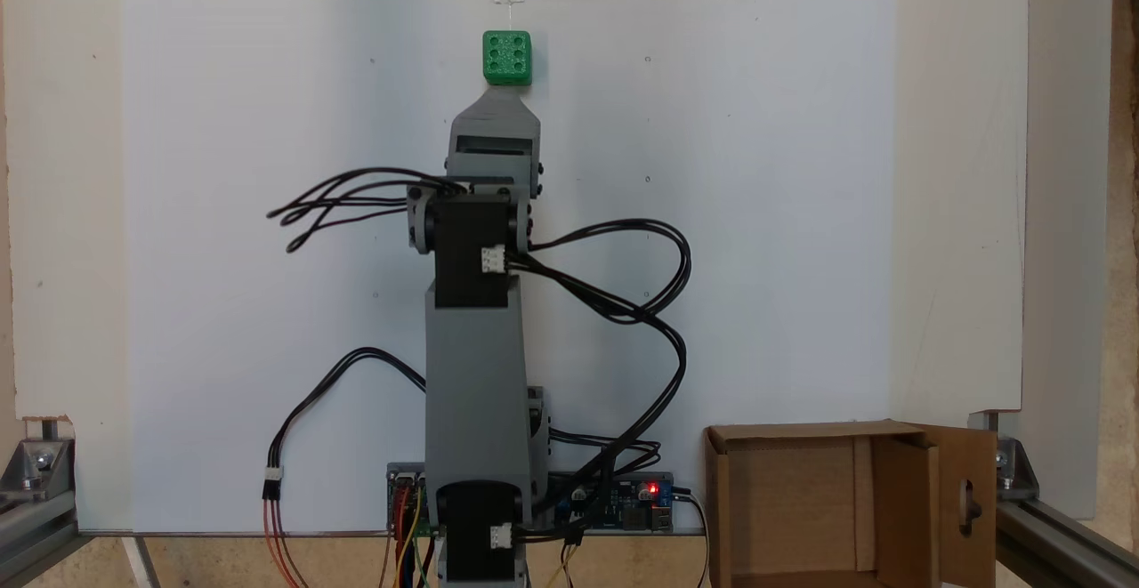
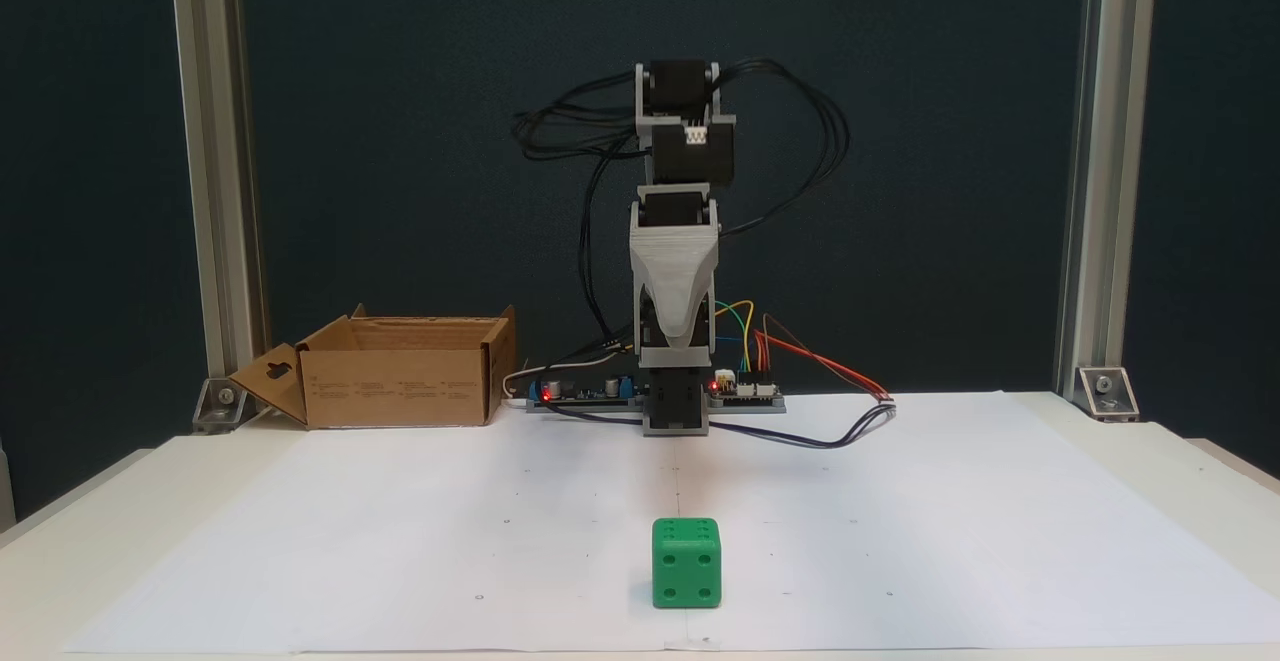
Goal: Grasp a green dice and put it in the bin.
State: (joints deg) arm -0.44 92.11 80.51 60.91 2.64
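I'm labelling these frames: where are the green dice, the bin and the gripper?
green dice (image 2: 686, 562): a fixed view, front four-pip face.
bin (image 2: 398, 387): a fixed view, front cardboard wall.
gripper (image 1: 501, 100): a fixed view, grey tip just short of the dice.

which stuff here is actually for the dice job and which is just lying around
For the job:
small bright green plastic dice
brown corrugated cardboard box, open top
grey plastic claw

Just lying about:
circuit boards with red lights
black cables
aluminium frame posts
white paper sheet
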